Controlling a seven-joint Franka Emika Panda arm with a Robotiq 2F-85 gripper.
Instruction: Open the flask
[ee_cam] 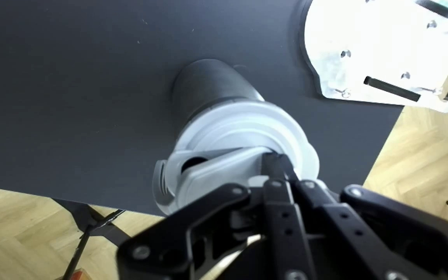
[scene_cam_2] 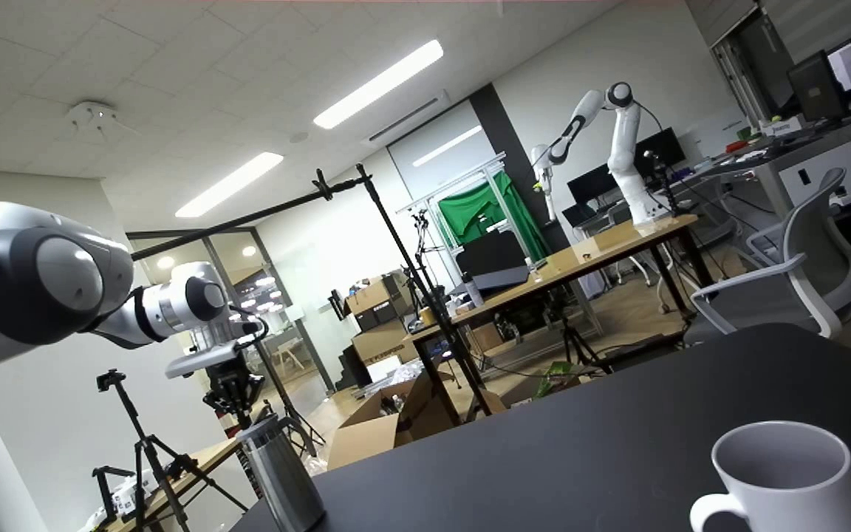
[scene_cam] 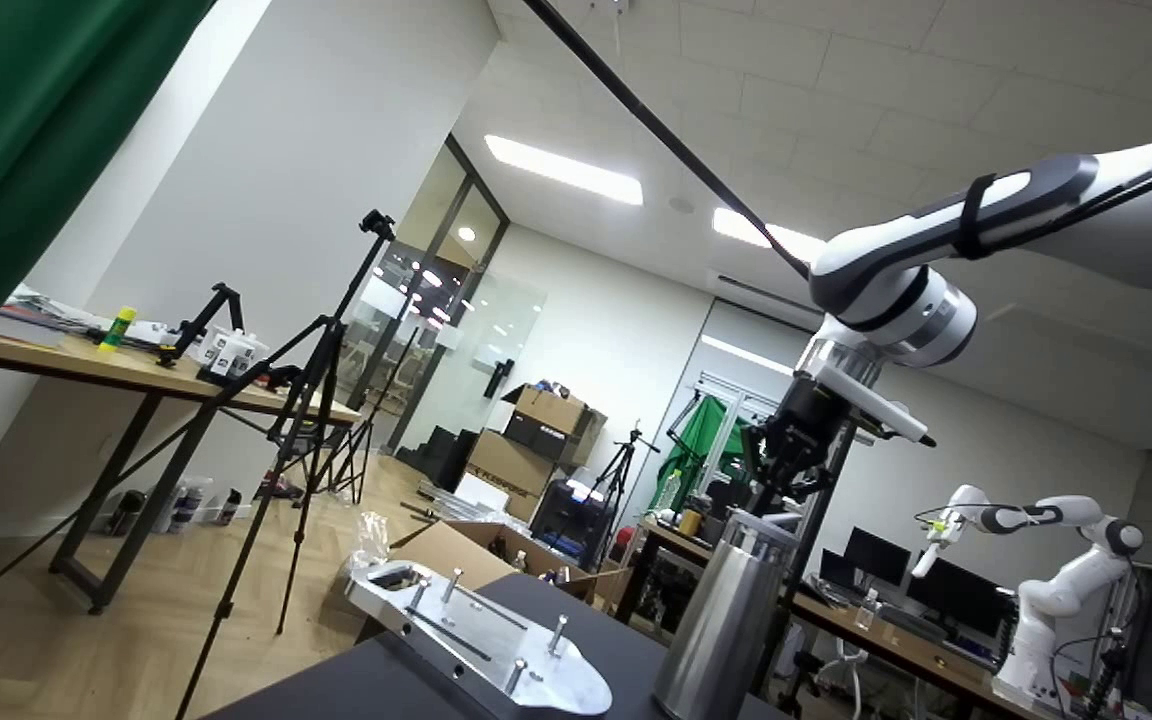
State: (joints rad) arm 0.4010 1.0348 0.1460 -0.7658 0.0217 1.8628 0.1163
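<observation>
Brushed-metal flask (scene_cam: 726,620), matt tabletop (scene_cam_2: 544,443), smooth mug (scene_cam_2: 802,502)

Straight down we're blocked: the flask (ee_cam: 213,83) stands right there, its lid (ee_cam: 247,123) directly under our gripper (ee_cam: 280,166). Off to the wrist view's left we've got a broad, open sweep of counter (ee_cam: 72,97); to the upper right, only a narrower lane before the metal plate (ee_cam: 383,46), where upright bolts (scene_cam: 558,637) bar any low pass. In an exterior view the handle (scene_cam_2: 307,434) juts out sideways near the top, and from the flask's base we've open room right across to the white mug (scene_cam_2: 802,502)
</observation>
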